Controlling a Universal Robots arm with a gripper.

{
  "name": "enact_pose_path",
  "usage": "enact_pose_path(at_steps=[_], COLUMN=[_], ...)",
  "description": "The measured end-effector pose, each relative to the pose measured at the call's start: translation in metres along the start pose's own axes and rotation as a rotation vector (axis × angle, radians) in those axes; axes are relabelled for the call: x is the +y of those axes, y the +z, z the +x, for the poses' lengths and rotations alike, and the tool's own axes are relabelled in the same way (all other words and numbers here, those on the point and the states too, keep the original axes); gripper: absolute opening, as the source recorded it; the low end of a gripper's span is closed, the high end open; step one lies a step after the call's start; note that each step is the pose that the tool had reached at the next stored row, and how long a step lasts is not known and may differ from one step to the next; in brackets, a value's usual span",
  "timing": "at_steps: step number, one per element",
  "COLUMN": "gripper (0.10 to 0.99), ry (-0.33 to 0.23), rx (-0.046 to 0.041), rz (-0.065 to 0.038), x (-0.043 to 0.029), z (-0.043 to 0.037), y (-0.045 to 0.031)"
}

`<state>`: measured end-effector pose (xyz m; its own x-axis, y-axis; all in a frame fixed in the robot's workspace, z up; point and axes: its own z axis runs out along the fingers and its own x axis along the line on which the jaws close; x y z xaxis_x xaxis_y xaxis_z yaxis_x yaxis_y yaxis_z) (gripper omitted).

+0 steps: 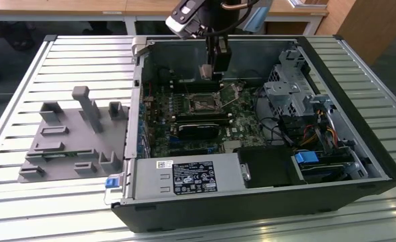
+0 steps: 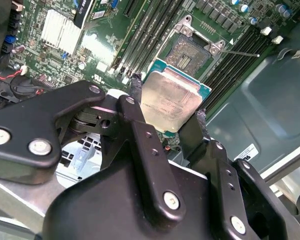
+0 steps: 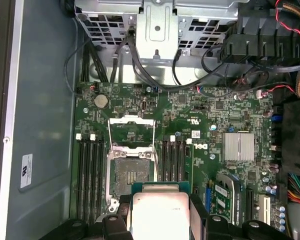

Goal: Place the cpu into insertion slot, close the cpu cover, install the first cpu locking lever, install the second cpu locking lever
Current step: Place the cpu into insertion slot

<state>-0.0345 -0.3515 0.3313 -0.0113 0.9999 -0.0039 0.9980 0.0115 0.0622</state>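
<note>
My gripper [image 2: 167, 104] is shut on the cpu [image 2: 176, 95], a pale silver square chip with a teal edge, pinched by two opposite sides between the black fingers [image 2: 135, 90]. The insertion slot [image 2: 190, 52] lies open on the green motherboard just beyond the chip, which hangs above the board and apart from it. In the first wrist view the cpu [image 3: 160, 206] hovers beside the insertion slot [image 3: 131, 172], and the cpu cover [image 3: 132, 119] is flipped back, away from the socket. In the exterior view my gripper [image 1: 211, 73] hangs inside the case above the insertion slot [image 1: 201, 104].
The open black computer case [image 1: 359, 166] lies on a slatted metal table. Memory slots [image 3: 90, 170] flank the socket. A silver heatsink [image 3: 238, 146], the drive cage [image 1: 288, 93], cables [image 3: 140, 60] and the power supply [image 1: 184, 176] crowd the board. A grey fixture [image 1: 70, 136] stands at the exterior view's left.
</note>
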Motion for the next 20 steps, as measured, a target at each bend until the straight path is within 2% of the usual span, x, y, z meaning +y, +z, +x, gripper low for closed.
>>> enact_pose_path(at_steps=[11,20], gripper=[0.541,0.541], ry=[0.000,0.000], rx=[-0.0002,-0.0010], rz=[-0.001,-0.009], x=[-0.0003,-0.0006], z=[0.0000,0.0000], y=[0.0046,0.0104])
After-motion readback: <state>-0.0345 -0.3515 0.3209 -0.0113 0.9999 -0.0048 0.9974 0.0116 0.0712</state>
